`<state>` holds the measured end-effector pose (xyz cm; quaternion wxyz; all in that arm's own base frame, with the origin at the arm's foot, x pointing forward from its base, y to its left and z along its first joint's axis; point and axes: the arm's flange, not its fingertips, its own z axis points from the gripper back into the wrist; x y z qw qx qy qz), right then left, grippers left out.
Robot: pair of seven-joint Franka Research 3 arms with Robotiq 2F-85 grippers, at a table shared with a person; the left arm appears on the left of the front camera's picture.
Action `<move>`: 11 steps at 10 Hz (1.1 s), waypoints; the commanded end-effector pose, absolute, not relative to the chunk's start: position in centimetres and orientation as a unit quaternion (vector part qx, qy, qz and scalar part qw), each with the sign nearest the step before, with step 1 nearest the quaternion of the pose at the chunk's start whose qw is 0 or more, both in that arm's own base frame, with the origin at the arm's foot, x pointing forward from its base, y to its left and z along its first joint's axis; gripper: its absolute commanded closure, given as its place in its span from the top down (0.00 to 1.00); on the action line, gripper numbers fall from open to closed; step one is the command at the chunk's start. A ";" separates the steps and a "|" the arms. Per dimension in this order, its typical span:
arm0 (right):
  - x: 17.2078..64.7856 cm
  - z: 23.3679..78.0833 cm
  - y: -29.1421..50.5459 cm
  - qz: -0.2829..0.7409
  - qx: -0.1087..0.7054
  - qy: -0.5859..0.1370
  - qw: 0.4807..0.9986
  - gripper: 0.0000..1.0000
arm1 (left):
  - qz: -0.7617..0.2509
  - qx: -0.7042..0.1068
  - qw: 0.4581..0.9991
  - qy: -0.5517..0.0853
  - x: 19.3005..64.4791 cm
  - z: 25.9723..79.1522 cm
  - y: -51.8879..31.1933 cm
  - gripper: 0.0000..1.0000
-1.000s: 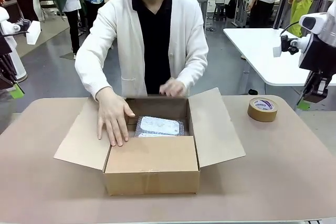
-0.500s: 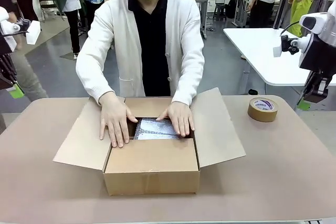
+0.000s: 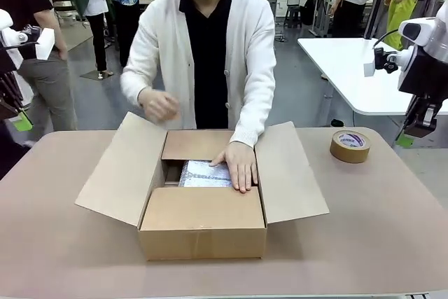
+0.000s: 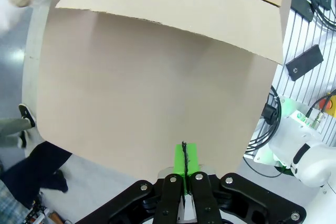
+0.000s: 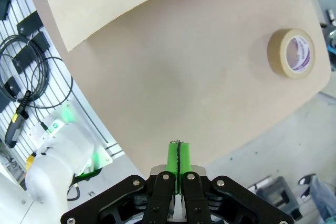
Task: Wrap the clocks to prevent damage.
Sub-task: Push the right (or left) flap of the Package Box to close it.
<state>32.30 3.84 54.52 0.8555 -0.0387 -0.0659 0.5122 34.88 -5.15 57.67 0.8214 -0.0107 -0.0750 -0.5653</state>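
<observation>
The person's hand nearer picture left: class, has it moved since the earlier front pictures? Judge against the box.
Yes. The hand has risen off the flap of the cardboard box, up toward the person's chest.

1 hand (image 3: pixel 159 105) has lifted off the box flap (image 3: pixel 120 169).

A roll of brown tape (image 3: pixel 350 146) is laid flat near the far right corner of the table (image 3: pixel 392 229); its inner label, seemingly printed, cannot be read.
</observation>
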 end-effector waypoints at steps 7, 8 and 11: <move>32.4 54.5 3.9 0.512 -0.038 -0.071 0.855 0.01 | -0.567 -0.007 0.820 -0.075 34.9 57.8 -5.2 0.01; 32.4 54.5 3.9 0.512 -0.038 -0.071 0.855 0.01 | -0.567 -0.007 0.820 -0.075 34.9 57.8 -5.2 0.01; 32.4 54.5 3.9 0.512 -0.038 -0.071 0.855 0.01 | -0.567 -0.007 0.820 -0.075 34.9 57.8 -5.2 0.01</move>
